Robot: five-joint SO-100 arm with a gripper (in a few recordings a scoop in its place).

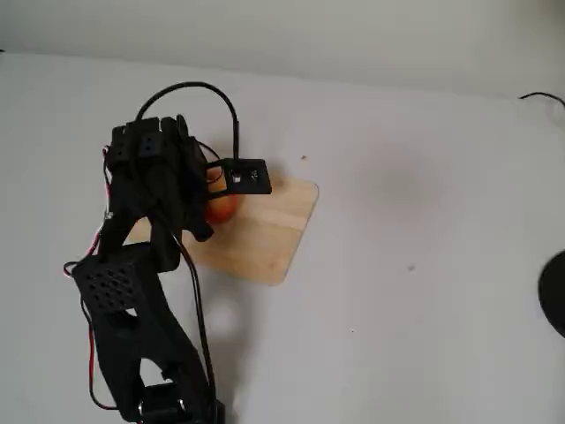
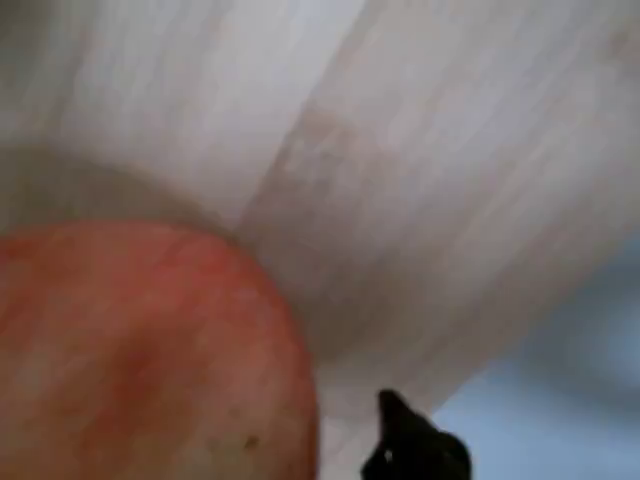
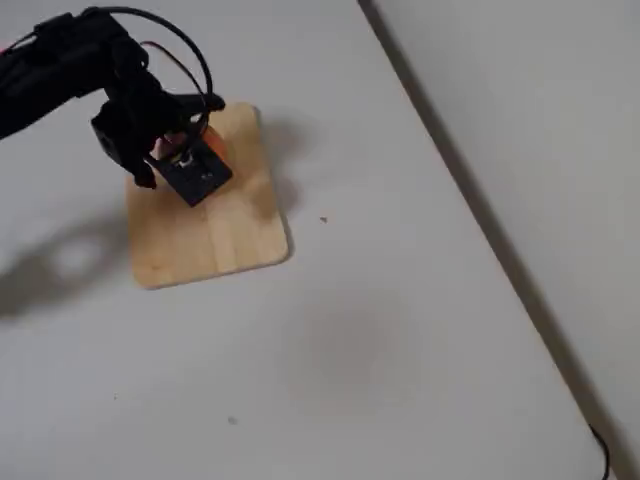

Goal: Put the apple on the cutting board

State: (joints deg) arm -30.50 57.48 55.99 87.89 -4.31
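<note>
1 apple [image 1: 222, 208], 1 cutting board [image 1: 260, 231]

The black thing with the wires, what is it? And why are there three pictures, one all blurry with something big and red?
That is a robot arm with a two-finger gripper at its end. Two cameras stand still and watch the white table from different sides. The blurry picture comes from a small camera riding on the arm, so it sits very close. The big red shape is a small apple seen from up close. Under it is a wooden cutting board. The gripper is over the board with the apple right at it. The arm hides the fingers, so I cannot tell if they squeeze the apple.
</note>
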